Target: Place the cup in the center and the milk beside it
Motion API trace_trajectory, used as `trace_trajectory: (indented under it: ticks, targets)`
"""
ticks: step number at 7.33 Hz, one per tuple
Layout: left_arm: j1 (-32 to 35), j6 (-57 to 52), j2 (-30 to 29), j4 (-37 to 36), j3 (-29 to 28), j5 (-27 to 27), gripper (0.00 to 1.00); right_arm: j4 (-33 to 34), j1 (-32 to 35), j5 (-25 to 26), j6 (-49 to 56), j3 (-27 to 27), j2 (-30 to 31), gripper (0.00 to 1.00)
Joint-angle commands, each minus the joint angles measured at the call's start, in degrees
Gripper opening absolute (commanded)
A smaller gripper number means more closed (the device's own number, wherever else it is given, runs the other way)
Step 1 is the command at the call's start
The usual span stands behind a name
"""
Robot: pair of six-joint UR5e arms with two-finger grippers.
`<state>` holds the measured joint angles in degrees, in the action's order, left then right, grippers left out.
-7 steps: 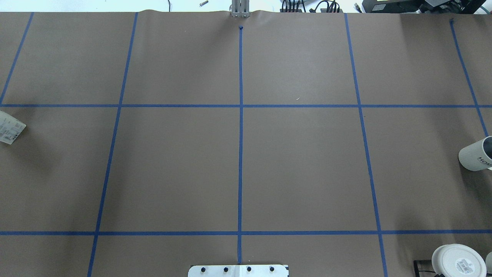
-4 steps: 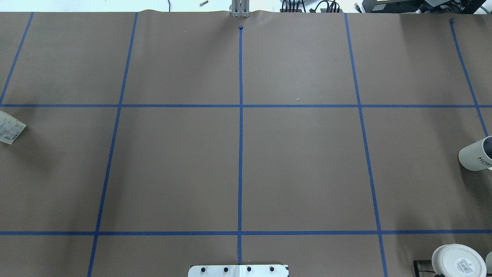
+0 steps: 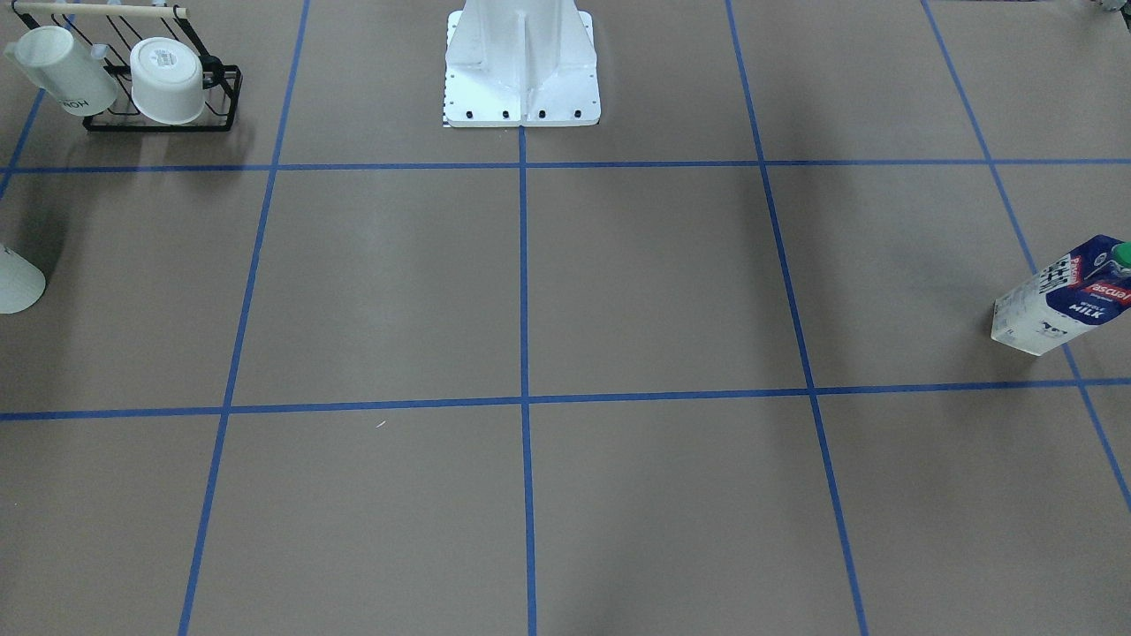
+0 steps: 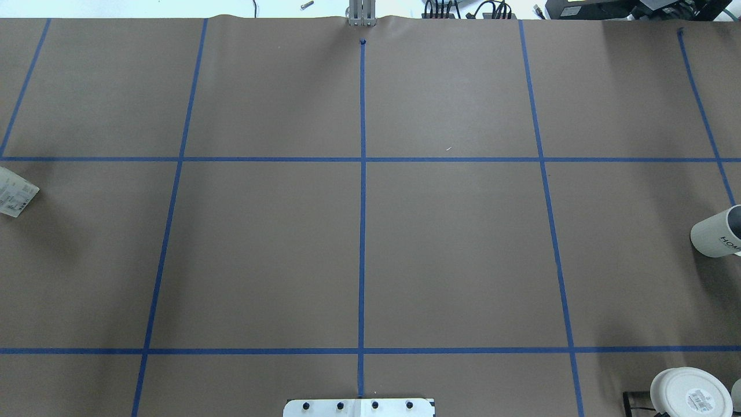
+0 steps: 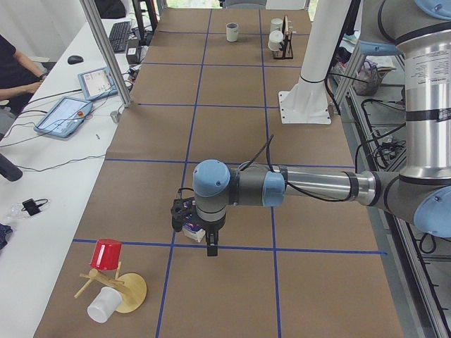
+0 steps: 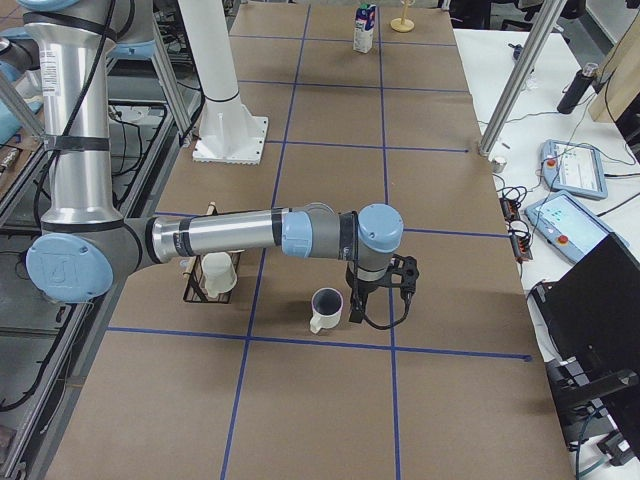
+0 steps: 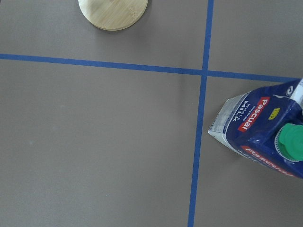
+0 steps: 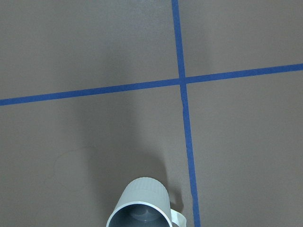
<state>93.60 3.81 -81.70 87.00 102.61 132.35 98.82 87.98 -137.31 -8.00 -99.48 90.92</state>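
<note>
The cup [image 6: 325,308] is a white mug with a dark-grey inside, upright at the table's right end. It also shows in the right wrist view [image 8: 139,208], at the front-facing view's left edge [image 3: 16,283], and in the overhead view [image 4: 716,233], where black letters show on its side. My right gripper [image 6: 354,312] hangs close beside it; I cannot tell whether it is open or shut. The milk [image 3: 1060,300] is a blue-and-white carton with a green cap [image 7: 289,144], upright at the left end. My left gripper [image 5: 210,246] hangs over it; I cannot tell whether it is open or shut.
A black rack [image 3: 159,124] near the robot's right holds a lettered mug [image 3: 62,71] and a wider white cup [image 3: 168,79]. A wooden cup stand with a red cup [image 5: 107,255] stands past the milk. The white robot base [image 3: 521,79] sits mid-table. Blue tape lines grid the brown surface.
</note>
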Motion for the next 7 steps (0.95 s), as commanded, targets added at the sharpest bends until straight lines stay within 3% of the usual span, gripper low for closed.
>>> trace_trajectory:
  ticks: [1,7]
  targets:
    - [0.0,0.3,-0.2,2.6,-0.2,0.0,0.98,-1.3,0.0,-0.1,0.1,-0.5,0.4,1.00]
    - [0.0,0.4,0.6,8.7,-2.6,0.2,0.98,-3.0,-1.8,-1.4,4.9,0.2,1.1,1.00]
